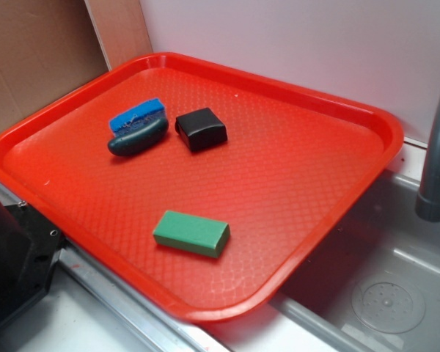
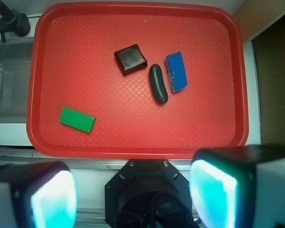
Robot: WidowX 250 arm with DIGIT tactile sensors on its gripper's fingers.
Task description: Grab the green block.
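The green block (image 2: pixel 76 119) lies flat near the red tray's (image 2: pixel 133 147) front edge, apart from the wide-spread jaws of the gripper (image 2: pixel 133 199). Bare tray surrounds it; the black block (image 2: pixel 130 59) sits well apart.

Tray (image 1: pixel 308 110): bright red, embossed diamond lattice. Green block (image 1: pixel 191 233): matte mid-green top, darker sides. Black block (image 1: pixel 201 129): glossy black. Oval piece (image 1: pixel 137 138): dark teal. Block beside it: blue. Sink (image 1: pixel 396 257): grey metal. Claw (image 2: pixel 133 192) pads (image 2: pixel 211 187): glowing cyan.
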